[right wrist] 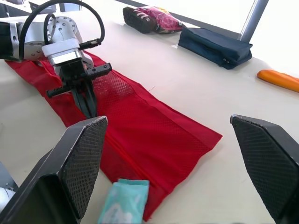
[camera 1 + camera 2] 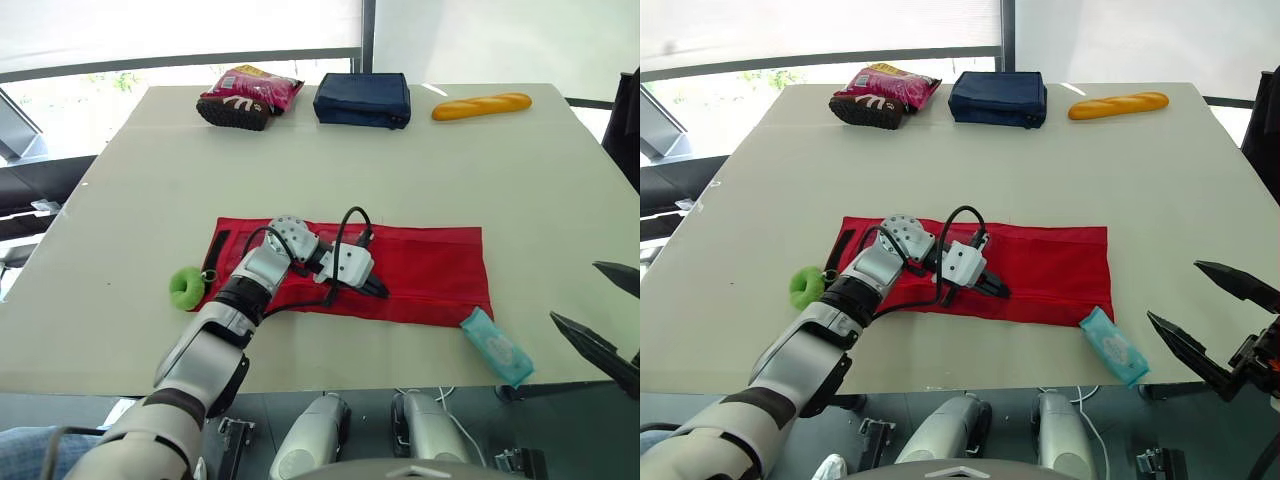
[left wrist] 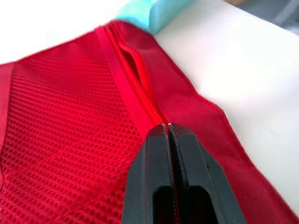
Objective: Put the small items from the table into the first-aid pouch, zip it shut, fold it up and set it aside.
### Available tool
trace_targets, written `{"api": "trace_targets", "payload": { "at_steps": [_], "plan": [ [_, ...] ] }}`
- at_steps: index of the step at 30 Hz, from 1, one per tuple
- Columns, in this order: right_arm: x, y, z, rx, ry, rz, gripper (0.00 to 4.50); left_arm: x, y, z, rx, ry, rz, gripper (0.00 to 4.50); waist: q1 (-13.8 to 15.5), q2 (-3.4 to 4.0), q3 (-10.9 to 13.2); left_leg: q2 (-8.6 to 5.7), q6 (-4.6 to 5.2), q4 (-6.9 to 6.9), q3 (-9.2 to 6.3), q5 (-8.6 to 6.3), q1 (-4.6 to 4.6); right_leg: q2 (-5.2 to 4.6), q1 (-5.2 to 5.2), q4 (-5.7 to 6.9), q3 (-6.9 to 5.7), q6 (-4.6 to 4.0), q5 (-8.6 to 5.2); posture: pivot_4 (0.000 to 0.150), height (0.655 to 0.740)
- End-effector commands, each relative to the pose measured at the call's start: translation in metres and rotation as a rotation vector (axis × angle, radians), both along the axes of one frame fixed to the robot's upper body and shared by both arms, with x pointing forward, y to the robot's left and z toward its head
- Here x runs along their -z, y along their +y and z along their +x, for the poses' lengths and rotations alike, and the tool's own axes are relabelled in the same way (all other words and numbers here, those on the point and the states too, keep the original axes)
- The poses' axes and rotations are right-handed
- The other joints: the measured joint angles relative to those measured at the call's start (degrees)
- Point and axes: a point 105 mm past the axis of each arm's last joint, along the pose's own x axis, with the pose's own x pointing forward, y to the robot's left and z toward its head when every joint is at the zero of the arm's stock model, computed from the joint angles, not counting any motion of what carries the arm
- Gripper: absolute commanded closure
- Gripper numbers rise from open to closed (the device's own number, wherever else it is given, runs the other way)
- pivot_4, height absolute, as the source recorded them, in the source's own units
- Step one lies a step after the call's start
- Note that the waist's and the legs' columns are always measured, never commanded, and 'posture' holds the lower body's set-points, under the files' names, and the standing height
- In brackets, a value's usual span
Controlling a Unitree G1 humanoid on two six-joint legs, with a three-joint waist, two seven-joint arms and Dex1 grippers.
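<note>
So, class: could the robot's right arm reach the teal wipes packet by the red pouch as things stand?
Probably yes. The right gripper hovers open beside the near edge of the table, with only bare table between it and the wipes packet. The left gripper sits farther off, on the pouch.

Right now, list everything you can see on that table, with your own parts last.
table: one, beige, under everything
pouch: one, red, unfolded flat at the middle of the table
tissue packet: one, teal, at the pouch's near right corner
ring: one, green, at the pouch's left end
bag: one, navy, far edge, centre
snack packet: one, pink, far edge, left of the bag, lying on a dark brown item
bread: one, orange-yellow, far edge, right of the bag
left pincer: black, shut on the pouch's zip line
right pincer: black, open, off the table's near right corner
</note>
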Motion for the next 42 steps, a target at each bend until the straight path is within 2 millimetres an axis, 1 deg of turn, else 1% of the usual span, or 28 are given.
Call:
{"api": "trace_targets", "payload": {
  "at_steps": [1, 3, 4, 6, 8, 9, 10, 12, 13, 15, 17, 20, 22, 24, 25, 27, 28, 29, 30, 31, 32, 37, 42],
  "plan": [
    [-0.004, 0.009, -0.001, -0.039, -0.026, -0.018, 0.00, -0.020, 0.001, 0.022, -0.087, -0.043, -0.064, 4.40, 0.0, -0.01, 0.0, 0.00, 0.01, 0.00, 0.00, 0.00, 0.00, 0.00, 0.00, 0.00, -0.01, 0.00, 0.00, 0.150, 0.7293],
    [-0.004, 0.009, -0.001, -0.041, -0.025, -0.017, 0.00, -0.026, -0.002, 0.026, -0.115, -0.012, -0.093, 3.85, 0.0, -0.01, 0.0, 0.00, 0.01, 0.02, 0.00, 0.00, 0.00, 0.00, 0.00, 0.01, -0.01, 0.01, 0.00, 0.150, 0.7293],
    [-0.004, 0.010, -0.001, -0.042, -0.024, -0.016, 0.00, -0.029, -0.003, 0.027, -0.125, 0.008, -0.108, 3.64, 0.0, -0.01, 0.0, 0.00, 0.01, 0.02, 0.00, 0.00, -0.01, 0.00, 0.00, 0.00, -0.01, 0.01, 0.00, 0.150, 0.7293],
    [-0.003, 0.010, -0.002, -0.044, -0.022, -0.014, 0.00, -0.034, -0.003, 0.027, -0.125, 0.035, -0.123, 2.72, 0.0, -0.01, 0.0, 0.00, 0.01, 0.03, 0.01, 0.00, -0.02, 0.00, 0.00, 0.00, -0.01, 0.01, 0.00, 0.150, 0.7293],
    [-0.003, 0.009, -0.004, -0.043, -0.014, -0.017, 0.00, -0.039, 0.002, 0.022, -0.096, 0.075, -0.123, 1.83, -0.1, -0.01, 0.0, 0.00, 0.01, 0.03, 0.00, 0.00, -0.02, 0.00, 0.00, 0.00, -0.02, 0.01, 0.00, 0.150, 0.7293],
    [-0.002, 0.008, -0.005, -0.042, -0.010, -0.019, 0.00, -0.042, 0.003, 0.020, -0.083, 0.097, -0.123, 1.53, -0.1, -0.01, 0.0, 0.00, 0.00, 0.02, -0.01, 0.00, -0.01, 0.02, 0.00, 0.01, -0.02, 0.01, 0.00, 0.150, 0.7293],
    [-0.002, 0.007, -0.005, -0.040, -0.006, -0.023, 0.00, -0.044, 0.004, 0.017, -0.069, 0.115, -0.120, 1.04, -0.1, -0.01, 0.0, 0.00, 0.00, 0.02, -0.01, 0.00, -0.02, 0.02, 0.00, 0.01, -0.02, 0.00, 0.00, 0.150, 0.7293],
    [-0.002, 0.007, -0.006, -0.039, -0.003, -0.025, 0.00, -0.047, 0.001, 0.013, -0.052, 0.124, -0.120, 0.67, -0.1, -0.01, 0.0, 0.00, 0.00, 0.03, -0.01, 0.00, -0.01, 0.02, 0.00, 0.01, -0.02, 0.00, 0.00, 0.150, 0.7293],
    [-0.002, 0.007, -0.007, -0.038, -0.002, -0.024, 0.00, -0.048, -0.003, 0.012, -0.047, 0.120, -0.125, 0.13, -0.1, -0.01, 0.0, 0.00, 0.00, 0.03, -0.01, 0.00, -0.02, 0.02, 0.00, 0.00, -0.01, 0.00, 0.00, 0.150, 0.7293],
    [-0.001, 0.007, -0.008, -0.038, 0.000, -0.024, 0.00, -0.047, -0.013, 0.008, -0.049, 0.104, -0.140, 0.01, 0.1, -0.01, 0.0, 0.00, -0.01, 0.04, -0.01, 0.01, -0.02, 0.02, 0.00, 0.00, -0.01, 0.00, 0.00, 0.150, 0.7293],
    [-0.001, 0.007, -0.009, -0.036, 0.000, -0.024, 0.00, -0.040, -0.030, 0.003, -0.067, 0.084, -0.152, 0.01, 0.1, -0.01, 0.0, 0.00, -0.03, 0.05, -0.01, 0.02, -0.02, 0.00, 0.01, -0.01, -0.01, 0.00, 0.00, 0.150, 0.7293],
    [0.000, 0.007, -0.011, -0.033, 0.000, -0.023, 0.00, -0.026, -0.046, -0.005, -0.079, 0.036, -0.130, 0.01, 0.2, 0.00, 0.0, 0.00, -0.02, 0.05, 0.00, 0.02, -0.02, 0.00, 0.02, -0.01, 0.01, 0.01, 0.00, 0.150, 0.7293],
    [0.000, 0.007, -0.012, -0.031, 0.002, -0.024, 0.00, -0.019, -0.057, -0.004, -0.140, 0.025, -0.139, 0.56, 0.2, -0.01, 0.0, 0.00, -0.03, 0.05, 0.01, 0.02, -0.02, 0.00, 0.01, -0.01, 0.03, 0.01, 0.00, 0.150, 0.7293],
    [0.001, 0.007, -0.013, -0.028, 0.002, -0.023, 0.00, -0.007, -0.062, 0.000, -0.195, -0.019, -0.116, 1.31, 0.1, 0.02, 0.0, 0.02, 0.01, 0.04, 0.00, -0.01, 0.00, 0.02, 0.01, 0.01, 0.03, 0.06, -0.03, 0.150, 0.7293],
    [0.002, 0.007, -0.013, -0.027, 0.003, -0.024, 0.00, -0.003, -0.063, 0.001, -0.220, -0.039, -0.112, 1.59, 0.1, 0.02, 0.0, 0.02, 0.02, 0.04, 0.00, -0.01, 0.01, 0.02, 0.02, 0.01, 0.03, 0.17, -0.10, 0.150, 0.7293],
    [0.002, 0.008, -0.014, -0.030, 0.004, -0.026, 0.00, 0.001, -0.065, 0.003, -0.254, -0.048, -0.113, 2.52, 0.1, 0.03, 0.0, 0.02, 0.02, 0.04, 0.04, -0.01, 0.01, 0.02, 0.02, 0.01, 0.06, 0.18, -0.11, 0.150, 0.7293],
    [0.002, 0.008, -0.015, -0.030, 0.004, -0.027, 0.00, 0.001, -0.066, 0.004, -0.273, -0.041, -0.121, 2.89, 0.1, 0.03, 0.0, 0.02, 0.01, 0.04, 0.04, -0.01, 0.01, 0.02, 0.02, 0.00, 0.07, 0.18, -0.11, 0.150, 0.7293],
    [0.002, 0.007, -0.015, -0.029, 0.004, -0.027, 0.00, 0.001, -0.066, 0.005, -0.289, -0.039, -0.128, 3.44, 0.2, 0.03, 0.0, 0.02, 0.00, 0.04, 0.04, -0.01, 0.01, 0.02, 0.02, 0.00, 0.07, 0.18, -0.10, 0.150, 0.7293],
    [0.002, 0.007, -0.015, -0.028, 0.004, -0.027, 0.00, 0.001, -0.066, 0.006, -0.299, -0.039, -0.133, 3.79, 0.3, 0.03, 0.0, 0.02, 0.01, 0.04, 0.04, -0.01, 0.01, 0.02, 0.02, 0.00, 0.06, 0.18, -0.10, 0.150, 0.7293],
    [0.002, 0.007, -0.015, -0.027, 0.004, -0.027, 0.00, -0.001, -0.067, 0.006, -0.306, -0.037, -0.138, 4.30, 0.4, 0.03, 0.0, 0.02, 0.01, 0.04, 0.04, -0.01, 0.01, 0.02, 0.02, 0.00, 0.06, 0.18, -0.10, 0.150, 0.7293],
    [0.002, 0.007, -0.015, -0.027, 0.004, -0.028, 0.00, -0.002, -0.067, 0.006, -0.304, -0.038, -0.137, 4.44, 0.4, 0.03, 0.0, 0.02, 0.01, 0.05, 0.04, -0.01, 0.01, 0.01, 0.02, 0.00, 0.06, 0.19, -0.11, 0.150, 0.7293],
    [0.003, 0.007, -0.014, -0.029, 0.003, -0.029, 0.00, 0.001, -0.064, 0.000, -0.265, -0.031, -0.103, 4.44, 0.4, 0.03, 0.0, 0.02, 0.01, 0.04, 0.05, -0.01, 0.01, 0.01, 0.02, 0.00, 0.06, 0.20, -0.12, 0.150, 0.7293],
    [0.003, 0.006, -0.013, -0.028, 0.001, -0.031, 0.00, -0.008, -0.064, -0.005, -0.268, 0.044, -0.125, 4.44, 0.4, 0.03, 0.0, 0.02, 0.01, 0.04, 0.05, -0.01, 0.01, 0.01, 0.02, 0.00, 0.06, 0.20, -0.12, 0.150, 0.7293]
  ]
}}
